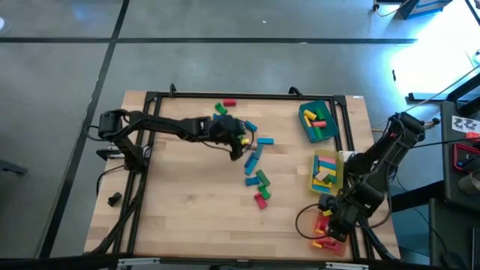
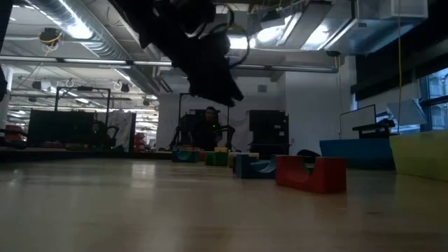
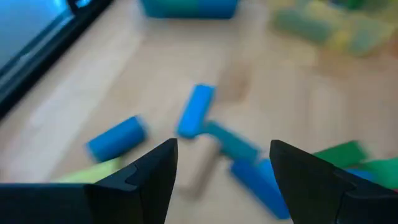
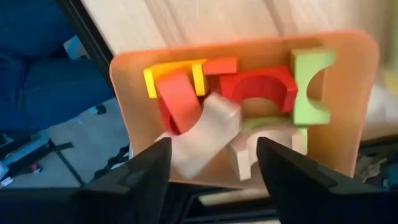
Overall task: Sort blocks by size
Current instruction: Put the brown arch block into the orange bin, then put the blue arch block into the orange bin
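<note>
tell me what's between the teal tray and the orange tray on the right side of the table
The yellow tray, holding blocks, sits between the teal tray and the orange tray, seen in the high view.

Table (image 1: 187, 217): pale wood planks with visible seams and a light satin finish, showing a soft sheen in the low view. Frame (image 1: 247, 96) along its edges: dark metal bars, matt.

Loose blocks (image 1: 257, 169) at the table's middle: painted wood, smooth, flat colour, little gloss. Red arch block (image 2: 311, 172): evenly painted, dull surface.

Orange tray (image 4: 242, 102) at the near right corner: smooth plastic, matt, rounded rim. Its blocks (image 4: 258, 87) are painted wood apart from 2 plain unpainted pieces, pale and matt.

Teal tray (image 1: 318, 122) and yellow tray (image 1: 327, 172) along the right edge: smooth plastic.

Left gripper (image 3: 222, 174) and right gripper (image 4: 211, 171) fingers: black plastic, matt.
</note>
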### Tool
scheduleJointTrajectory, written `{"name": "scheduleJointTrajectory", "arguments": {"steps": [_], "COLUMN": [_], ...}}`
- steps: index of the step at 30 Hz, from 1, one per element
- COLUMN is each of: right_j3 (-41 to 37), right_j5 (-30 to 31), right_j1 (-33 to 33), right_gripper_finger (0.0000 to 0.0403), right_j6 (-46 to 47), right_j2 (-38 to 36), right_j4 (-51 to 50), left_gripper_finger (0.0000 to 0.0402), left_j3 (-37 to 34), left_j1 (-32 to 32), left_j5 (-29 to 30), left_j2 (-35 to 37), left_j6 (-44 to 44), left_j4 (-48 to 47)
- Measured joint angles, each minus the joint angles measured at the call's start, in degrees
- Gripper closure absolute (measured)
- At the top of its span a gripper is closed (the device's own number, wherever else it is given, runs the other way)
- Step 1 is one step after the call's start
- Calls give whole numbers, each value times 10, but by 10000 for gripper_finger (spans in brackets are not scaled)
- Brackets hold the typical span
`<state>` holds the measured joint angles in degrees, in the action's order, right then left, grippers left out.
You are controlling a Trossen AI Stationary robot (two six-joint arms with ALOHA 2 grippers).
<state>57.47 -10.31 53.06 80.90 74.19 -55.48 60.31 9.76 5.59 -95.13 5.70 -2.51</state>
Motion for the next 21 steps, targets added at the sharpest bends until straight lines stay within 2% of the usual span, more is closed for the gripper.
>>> {"name": "scheduleJointTrajectory", "arguments": {"steps": [5, 11, 17, 21], "right_j3": [0, 0, 0, 0], "right_j5": [44, 112, 148, 161], "right_j1": [3, 2, 2, 2], "right_gripper_finger": [136, 135, 138, 139], "right_j6": [0, 0, -1, -1], "right_j2": [0, 0, 0, 0], "right_j4": [0, 1, 1, 1], "left_gripper_finger": [163, 163, 163, 163], "left_j3": [0, 0, 0, -3], "left_j1": [59, 135, 191, 216], "left_j5": [38, 42, 40, 36], "left_j2": [0, 0, -1, -1], "left_j6": [-75, -198, -256, -258], "left_j4": [-62, -152, -144, -148]}}
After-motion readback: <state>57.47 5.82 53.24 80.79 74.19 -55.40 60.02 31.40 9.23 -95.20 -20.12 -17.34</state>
